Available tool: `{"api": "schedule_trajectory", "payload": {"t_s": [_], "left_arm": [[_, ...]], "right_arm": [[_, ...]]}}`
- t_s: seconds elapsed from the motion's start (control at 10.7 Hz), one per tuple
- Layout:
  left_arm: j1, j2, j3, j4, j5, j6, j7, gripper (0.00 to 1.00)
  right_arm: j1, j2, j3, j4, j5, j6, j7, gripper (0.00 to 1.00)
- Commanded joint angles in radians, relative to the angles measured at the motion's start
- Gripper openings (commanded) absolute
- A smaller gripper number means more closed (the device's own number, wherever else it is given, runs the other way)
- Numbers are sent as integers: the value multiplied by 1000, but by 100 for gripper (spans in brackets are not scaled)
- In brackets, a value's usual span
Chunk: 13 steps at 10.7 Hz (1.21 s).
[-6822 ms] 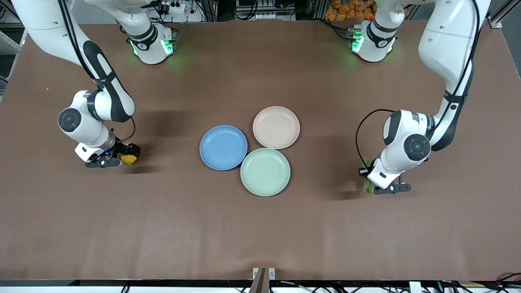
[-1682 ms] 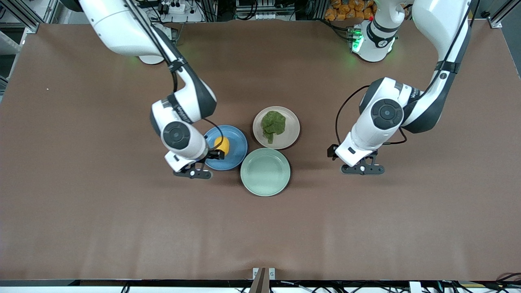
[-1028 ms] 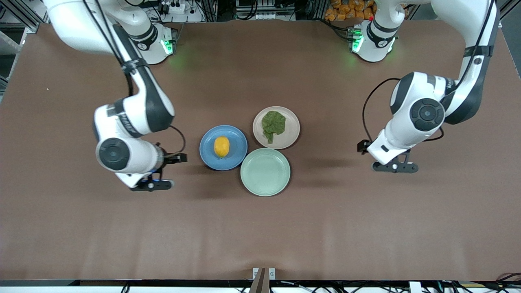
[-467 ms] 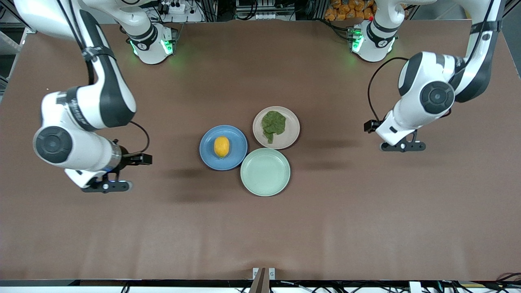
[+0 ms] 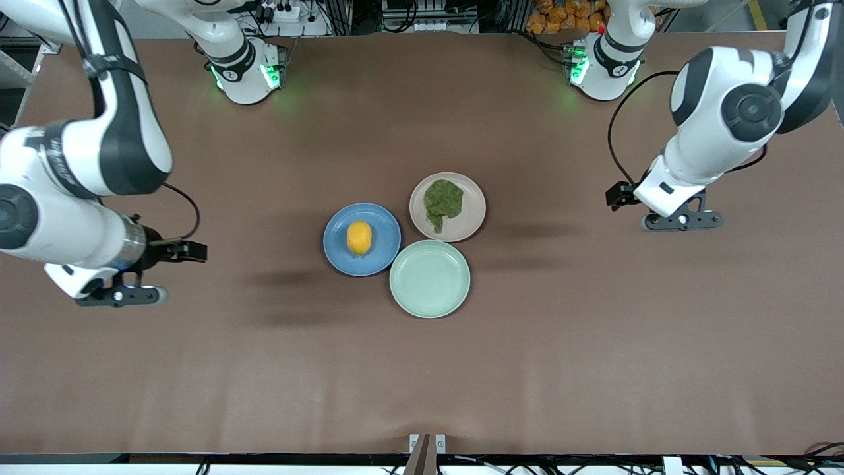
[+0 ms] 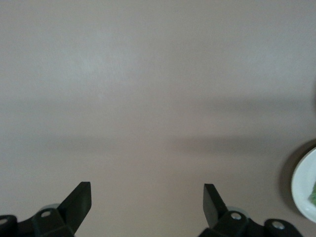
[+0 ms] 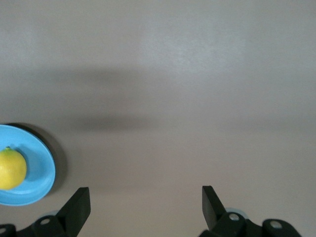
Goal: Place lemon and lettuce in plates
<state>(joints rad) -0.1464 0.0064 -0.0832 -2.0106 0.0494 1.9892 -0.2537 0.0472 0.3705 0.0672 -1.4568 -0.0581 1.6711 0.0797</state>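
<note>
Lemon (image 5: 359,238) sits in my blue plate (image 5: 337,254), lettuce (image 5: 442,201) in the beige plate (image 5: 471,221), left gripper (image 5: 679,221) and right gripper (image 5: 119,296) open over bare table; only a careless sweep could knock plates.

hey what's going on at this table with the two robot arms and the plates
Both items are already set down. The lemon sits in the blue plate, and the lettuce lies in the beige plate; the green plate holds nothing. The right gripper hangs over bare table toward its arm's end, jaws open and holding nothing. The left gripper does the same toward its own end.
</note>
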Motion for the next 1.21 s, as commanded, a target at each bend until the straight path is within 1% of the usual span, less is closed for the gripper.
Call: {"api": "schedule_trajectory", "payload": {"t_s": [0.0,0.19,0.47,0.56,0.65,0.75,0.93,1.12], "left_arm": [[-1,-2,5,105,-29,-7,34,100],[-1,-5,5,174,-43,-41,31,100],[-1,-6,5,288,-57,-186,43,100],[1,-9,7,318,-81,-220,51,100],[-1,-13,23,357,-89,-268,66,100],[-1,-11,28,396,-89,-312,86,100],[-2,-17,28,415,-82,-336,126,100],[-2,-20,28,421,-74,-345,128,100]], "right_arm": [[-6,-109,8,-106,-12,-1,-14,100],[-4,-180,6,-172,-12,2,-14,100],[-12,-281,6,-275,-12,27,-14,100],[-16,-315,6,-302,-12,30,-14,100],[-27,-352,8,-330,-11,29,-15,100],[-29,-382,6,-347,-9,27,-21,100],[-36,-429,6,-349,-9,16,-47,100],[-36,-446,2,-324,-11,-45,-47,100]]}}
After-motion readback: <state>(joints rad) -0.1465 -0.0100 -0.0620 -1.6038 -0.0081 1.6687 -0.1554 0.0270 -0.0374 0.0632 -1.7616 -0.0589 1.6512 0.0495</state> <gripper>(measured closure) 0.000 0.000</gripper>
